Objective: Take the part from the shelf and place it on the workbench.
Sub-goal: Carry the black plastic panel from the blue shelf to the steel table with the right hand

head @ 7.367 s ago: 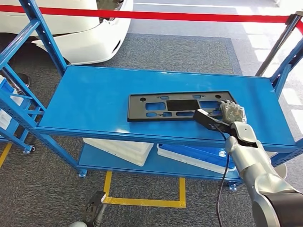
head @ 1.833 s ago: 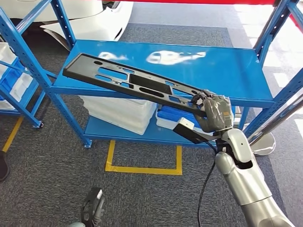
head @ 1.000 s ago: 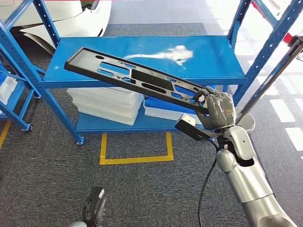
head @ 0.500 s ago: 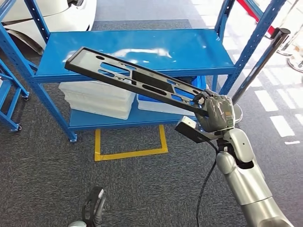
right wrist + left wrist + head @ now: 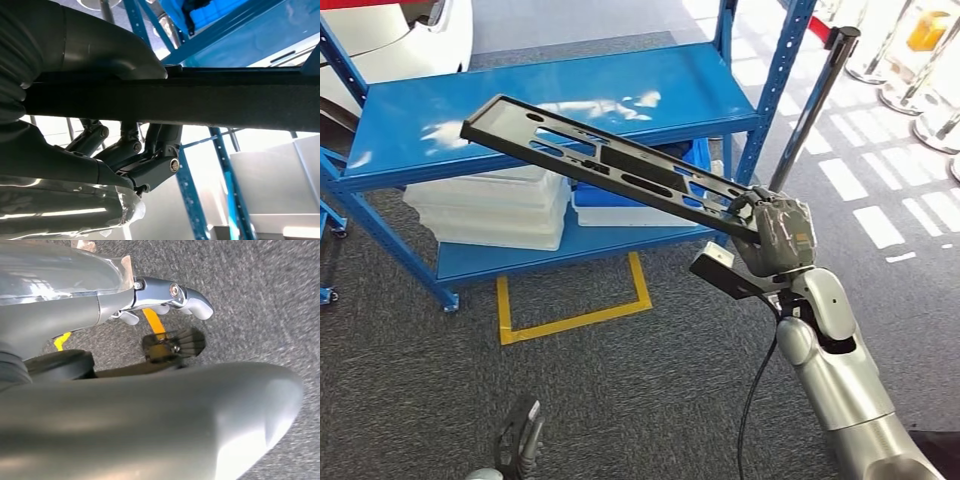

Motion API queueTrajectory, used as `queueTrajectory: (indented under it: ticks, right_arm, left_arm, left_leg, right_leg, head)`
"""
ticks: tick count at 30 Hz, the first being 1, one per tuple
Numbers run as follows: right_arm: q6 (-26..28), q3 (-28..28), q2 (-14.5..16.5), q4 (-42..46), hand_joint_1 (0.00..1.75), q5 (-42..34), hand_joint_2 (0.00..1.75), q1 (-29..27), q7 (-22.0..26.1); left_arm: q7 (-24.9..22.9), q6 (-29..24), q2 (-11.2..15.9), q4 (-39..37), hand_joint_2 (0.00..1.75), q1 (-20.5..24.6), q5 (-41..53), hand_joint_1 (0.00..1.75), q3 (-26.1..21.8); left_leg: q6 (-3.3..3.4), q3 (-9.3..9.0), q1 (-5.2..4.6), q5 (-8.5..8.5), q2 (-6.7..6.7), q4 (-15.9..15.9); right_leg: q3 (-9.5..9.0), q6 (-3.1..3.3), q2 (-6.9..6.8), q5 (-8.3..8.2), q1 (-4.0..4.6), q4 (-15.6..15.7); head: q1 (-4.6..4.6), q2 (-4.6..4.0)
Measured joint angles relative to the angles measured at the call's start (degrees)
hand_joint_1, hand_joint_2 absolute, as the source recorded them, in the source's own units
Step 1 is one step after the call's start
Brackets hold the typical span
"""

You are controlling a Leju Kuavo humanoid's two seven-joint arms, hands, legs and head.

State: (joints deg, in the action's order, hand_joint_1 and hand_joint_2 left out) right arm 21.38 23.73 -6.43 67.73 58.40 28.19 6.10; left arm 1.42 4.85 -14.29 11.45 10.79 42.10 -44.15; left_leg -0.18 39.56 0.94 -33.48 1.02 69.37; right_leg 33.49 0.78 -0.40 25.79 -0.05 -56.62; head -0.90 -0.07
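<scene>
Grey carpet with a yellow taped outline covers the floor. At ten to twelve o'clock stands the blue shelf, white trays stacked on its lower level. The long black slotted part is off the shelf, in the air before it, tilted, running from ten o'clock toward centre. The right hand grasps its near end, thumb on one face, fingers on the other. The left hand, at six o'clock, hangs low; whether it is clenched I cannot tell.

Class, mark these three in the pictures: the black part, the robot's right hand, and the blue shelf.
black part (image 5: 622,172), head view, middle of its slotted face.
right hand (image 5: 773,238), head view, back of the hand.
blue shelf (image 5: 471,105), head view, bare top deck.
</scene>
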Motion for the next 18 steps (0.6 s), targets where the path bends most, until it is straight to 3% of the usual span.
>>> queueTrajectory:
  ticks: [2,3,5,7,9,11,13,16,17,18]
  right_arm:
    - [0.0,0.01,0.05,-0.02,1.75,0.01,1.75,-0.2,-0.01]
    - [0.0,0.01,0.05,-0.03,1.75,0.02,1.75,-0.28,0.0]
    - [0.0,0.01,0.06,-0.03,1.75,0.02,1.75,-0.36,0.01]
    - [0.02,0.0,0.08,-0.01,1.75,0.0,1.75,-0.27,0.01]
    - [0.02,-0.02,0.09,0.01,1.75,-0.02,1.75,-0.33,0.01]
    - [0.0,-0.08,-0.01,-0.01,1.75,-0.02,1.75,-0.55,0.02]
    - [0.02,-0.12,-0.15,-0.03,1.75,-0.03,1.75,-0.57,0.02]
    - [0.02,-0.1,-0.17,-0.03,1.75,-0.15,1.75,-0.54,0.02]
    - [0.01,-0.1,-0.17,-0.04,1.75,-0.19,1.75,-0.59,0.02]
    - [-0.01,-0.11,-0.18,-0.06,1.75,-0.21,1.75,-0.62,0.01]
  left_arm:
    - [0.0,0.0,0.06,0.0,0.0,-0.11,0.01,0.0,0.0]
    - [0.0,-0.01,0.07,0.0,0.0,-0.12,0.01,0.0,0.0]
    - [0.0,-0.02,0.09,0.0,0.0,-0.07,0.03,0.0,0.0]
    - [-0.02,-0.02,0.11,0.0,0.0,0.0,0.06,0.0,0.0]
    - [-0.03,-0.01,0.13,0.0,0.0,-0.05,0.1,0.0,0.0]
    - [-0.03,-0.01,0.1,-0.03,0.0,-0.02,0.17,0.0,-0.01]
    - [-0.03,0.0,0.06,-0.06,0.0,0.11,0.26,0.0,-0.03]
    - [-0.03,0.02,0.06,-0.07,0.0,0.0,0.41,0.0,-0.04]
    - [-0.04,0.02,0.08,-0.07,0.0,-0.02,0.44,0.0,-0.04]
    - [-0.04,0.04,0.1,-0.08,0.0,-0.01,0.44,0.0,-0.04]
  left_leg:
    - [-0.16,1.45,-0.01,-1.9,-0.5,5.13]
    - [-0.18,0.8,0.01,-1.34,-0.59,4.68]
    - [-0.09,-2.94,0.16,1.45,-1.24,-1.54]
    - [0.15,-5.79,0.33,3.14,-2.67,-7.14]
    - [0.58,-5.94,0.2,3.41,-3.25,-8.22]
    - [1.35,-5.58,0.21,4.08,-2.52,-8.36]
    - [2.1,-5.26,0.49,4.82,-1.63,-8.72]
    - [2.39,-4.63,0.51,5.45,-0.21,-8.82]
    - [2.35,-4.4,0.5,5.63,0.27,-8.82]
    - [2.29,-4.18,0.49,5.8,0.72,-8.81]
  right_leg:
    - [1.13,-0.01,0.96,-0.38,0.04,-0.6]
    - [1.67,-0.07,1.45,-0.48,0.03,-1.02]
    - [2.68,-0.26,2.41,-0.54,-0.05,-2.04]
    - [3.84,-0.79,3.29,-0.74,-0.01,-3.09]
    - [4.74,-1.67,4.04,-1.28,-0.09,-3.45]
    - [5.21,-2.46,4.34,-1.55,-0.19,-3.37]
    - [6.2,-3.1,3.03,0.52,-0.21,-5.63]
    - [9.49,-3.87,1.01,6.54,-0.55,-15.81]
    - [9.97,-4.03,0.84,7.5,-0.65,-18.17]
    - [9.42,-4.11,0.72,7.47,-0.7,-18.46]
  head:
    - [0.02,0.0]
    - [0.02,0.0]
    - [0.02,0.0]
    - [-0.01,0.0]
    - [-0.06,0.0]
    - [-0.12,0.0]
    - [-0.45,0.0]
    - [-0.75,0.0]
    - [-0.74,0.0]
    - [-0.75,0.0]
